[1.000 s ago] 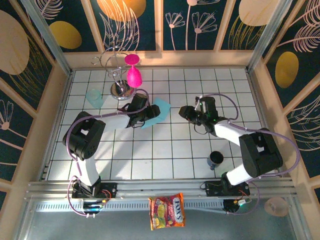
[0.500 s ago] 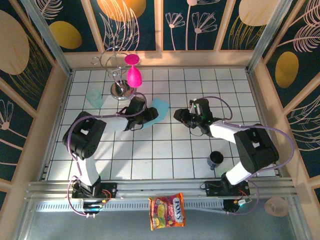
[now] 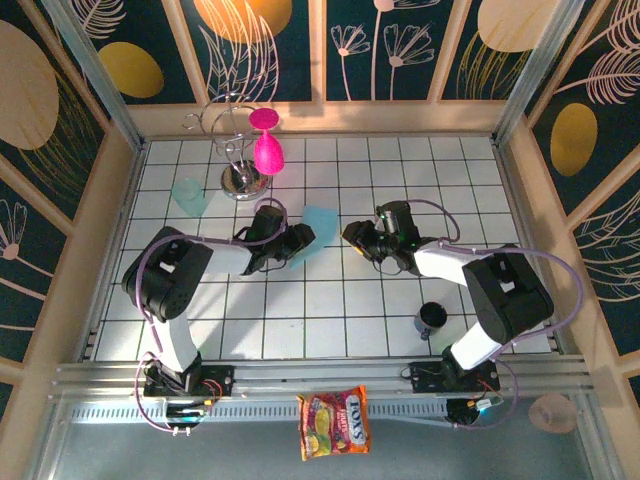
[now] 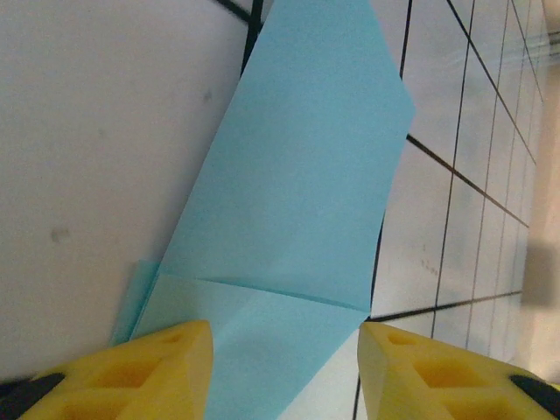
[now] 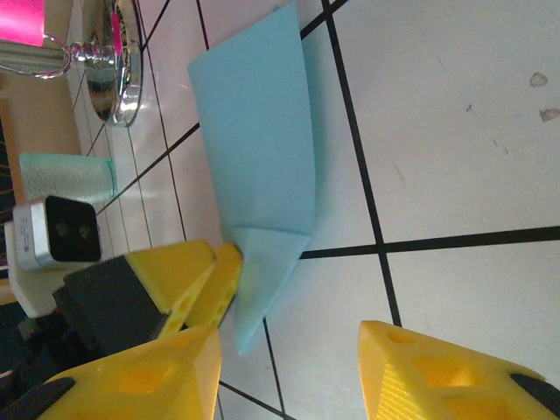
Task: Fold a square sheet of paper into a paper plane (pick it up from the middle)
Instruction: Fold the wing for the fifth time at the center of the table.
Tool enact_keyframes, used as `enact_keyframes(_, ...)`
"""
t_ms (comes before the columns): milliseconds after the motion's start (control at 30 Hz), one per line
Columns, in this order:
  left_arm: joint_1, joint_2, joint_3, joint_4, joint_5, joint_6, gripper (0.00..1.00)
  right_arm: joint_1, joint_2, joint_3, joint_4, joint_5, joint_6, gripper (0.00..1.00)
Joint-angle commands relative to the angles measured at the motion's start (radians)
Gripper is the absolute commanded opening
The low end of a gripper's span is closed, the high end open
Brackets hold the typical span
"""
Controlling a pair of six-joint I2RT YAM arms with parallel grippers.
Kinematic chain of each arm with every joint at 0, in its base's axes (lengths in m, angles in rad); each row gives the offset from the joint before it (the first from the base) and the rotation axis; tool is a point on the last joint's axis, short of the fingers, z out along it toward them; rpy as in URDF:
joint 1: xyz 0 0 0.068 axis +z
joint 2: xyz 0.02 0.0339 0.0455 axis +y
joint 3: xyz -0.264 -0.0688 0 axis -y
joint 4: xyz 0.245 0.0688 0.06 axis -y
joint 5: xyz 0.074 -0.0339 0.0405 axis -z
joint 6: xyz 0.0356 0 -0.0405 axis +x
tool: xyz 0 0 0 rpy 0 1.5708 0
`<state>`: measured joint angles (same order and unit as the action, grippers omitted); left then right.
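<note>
While I'm scanning the white gridded table (image 3: pixel 330 310) beneath dark floral wall panels (image 3: pixel 400 40), the square sheet of paper (image 3: pixel 320 222) is lying creased just past mid-table. My left gripper (image 3: pixel 292 243) is sitting spread open, straddling the paper's folded end, and the right gripper (image 3: pixel 352 235) is hovering nearby, spread and empty.

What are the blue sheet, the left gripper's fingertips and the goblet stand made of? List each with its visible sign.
Blue sheet: thin matte paper, likely; it holds a sharp crease and a folded flap.
Left fingertips: yellow, matte, faintly grainy, perhaps printed plastic or foam; the look leaves it open.
Goblet stand: polished metal, apparently; its round base mirrors the surroundings.
</note>
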<state>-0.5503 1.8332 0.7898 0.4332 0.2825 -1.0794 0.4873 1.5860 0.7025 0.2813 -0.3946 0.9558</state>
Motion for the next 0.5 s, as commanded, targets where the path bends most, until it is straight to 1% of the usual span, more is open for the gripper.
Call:
enact_keyframes(0,-0.035,-0.019,-0.036,0.001,0.037,-0.069,0.48,0.029,0.018,-0.002,0.007,-0.001,0.07,0.46)
enact_keyframes(200,-0.053,-0.037,-0.082,0.042,0.032,-0.111,0.47,0.054,0.06,0.008,0.01,0.007,0.104,0.46)
enact_keyframes(467,-0.054,-0.037,-0.085,0.041,0.029,-0.11,0.47,0.076,0.138,0.056,-0.004,-0.006,0.109,0.44)
